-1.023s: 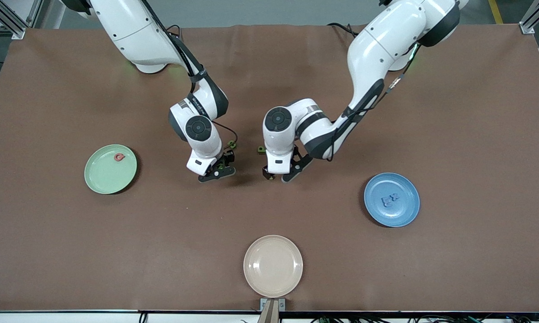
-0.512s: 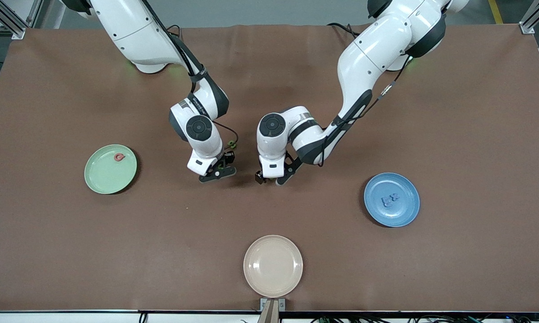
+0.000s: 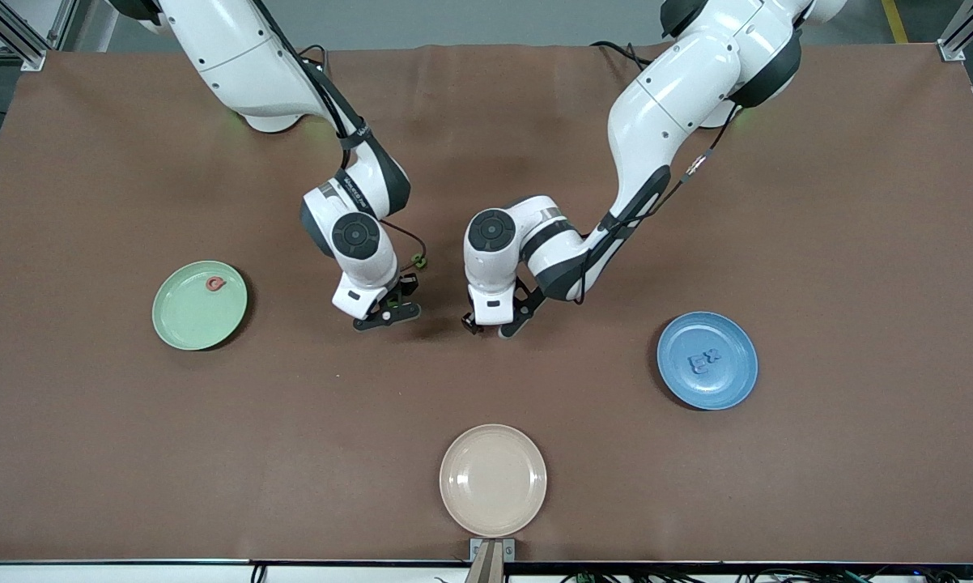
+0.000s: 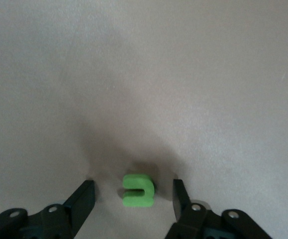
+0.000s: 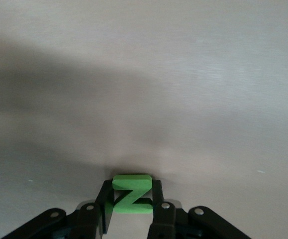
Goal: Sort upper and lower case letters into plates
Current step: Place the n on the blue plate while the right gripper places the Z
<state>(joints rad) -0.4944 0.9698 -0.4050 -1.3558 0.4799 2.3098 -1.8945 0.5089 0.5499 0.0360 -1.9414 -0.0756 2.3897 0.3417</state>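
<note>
My right gripper (image 5: 131,200) is shut on a green letter Z (image 5: 131,195), low over the middle of the table (image 3: 385,312). My left gripper (image 4: 134,196) is open, with a green hooked letter (image 4: 138,190) lying on the mat between its fingers (image 4: 84,198), a gap on each side. In the front view the left arm hides that letter, and its gripper (image 3: 490,324) stands beside the right one. Another green letter (image 3: 418,261) lies by the right arm's wrist. The pale green plate (image 3: 191,320) holds a pink-red letter (image 3: 215,283). The blue plate (image 3: 725,385) holds blue letters (image 3: 701,361).
A beige plate (image 3: 493,479) sits near the table's front edge, nearer the camera than both grippers. The green plate is toward the right arm's end, the blue plate toward the left arm's end. Brown mat (image 3: 818,243) covers the whole table.
The right gripper closed on the green Z. The left gripper shifted toward the right arm's end, came down around the green hooked letter, and its fingers narrowed.
</note>
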